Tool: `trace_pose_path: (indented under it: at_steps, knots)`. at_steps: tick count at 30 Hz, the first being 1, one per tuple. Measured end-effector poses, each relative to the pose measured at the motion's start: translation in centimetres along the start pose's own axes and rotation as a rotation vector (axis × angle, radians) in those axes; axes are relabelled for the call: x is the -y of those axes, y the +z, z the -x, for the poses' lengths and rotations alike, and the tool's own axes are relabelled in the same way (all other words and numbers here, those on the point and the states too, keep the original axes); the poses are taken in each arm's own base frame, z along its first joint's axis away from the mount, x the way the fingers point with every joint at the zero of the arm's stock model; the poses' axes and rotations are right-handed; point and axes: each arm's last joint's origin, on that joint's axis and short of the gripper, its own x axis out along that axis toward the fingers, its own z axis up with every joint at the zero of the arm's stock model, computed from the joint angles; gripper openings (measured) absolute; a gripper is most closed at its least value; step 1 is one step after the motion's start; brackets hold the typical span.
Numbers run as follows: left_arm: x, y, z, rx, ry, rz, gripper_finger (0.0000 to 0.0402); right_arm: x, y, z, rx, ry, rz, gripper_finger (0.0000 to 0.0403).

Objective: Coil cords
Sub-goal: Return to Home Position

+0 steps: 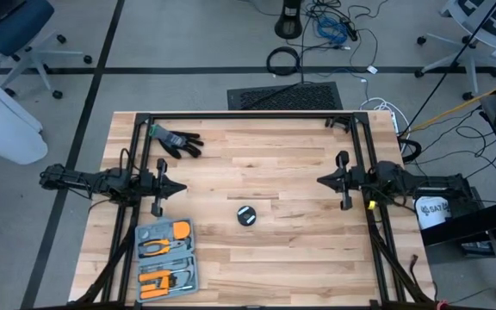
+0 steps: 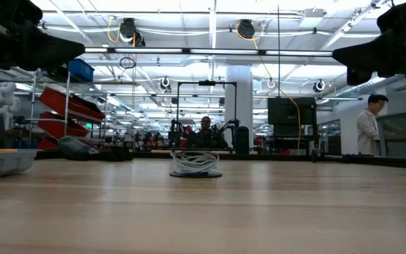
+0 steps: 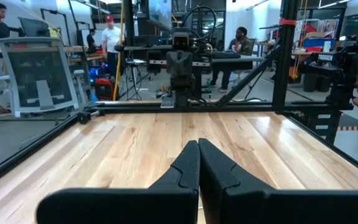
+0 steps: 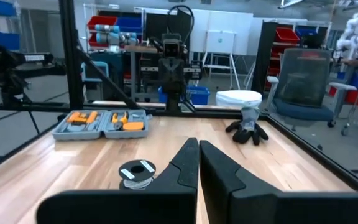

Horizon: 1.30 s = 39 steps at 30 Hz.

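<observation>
Now I am parking left gripper [image 1: 181, 186] and right gripper [image 1: 321, 180], both clenched empty, raised on either side of the round black white-corded spool [image 1: 246, 216] at six o'clock.

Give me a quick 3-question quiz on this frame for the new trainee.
1. On which arm's side of the table do the black glove and the tool case lie?
2. The wound cord sits: A) in the tool case B) on bare wood between the two arms C) under the black glove.
3. True or false: the left hand and right hand are both shut and hold nothing.
Key: 1 the left arm's side; 2 B; 3 true.
</observation>
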Motion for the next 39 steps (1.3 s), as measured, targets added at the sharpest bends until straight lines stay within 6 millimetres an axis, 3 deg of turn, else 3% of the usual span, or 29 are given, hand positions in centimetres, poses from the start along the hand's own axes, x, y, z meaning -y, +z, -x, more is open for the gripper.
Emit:
trace_pose_path:
  at_steps: [39]
  knots:
    - [0.00, 0.00, 0.00, 0.000, 0.000, 0.000, 0.0000, 0.04, -0.01, 0.00, -0.001, -0.015, -0.034, 0.0000]
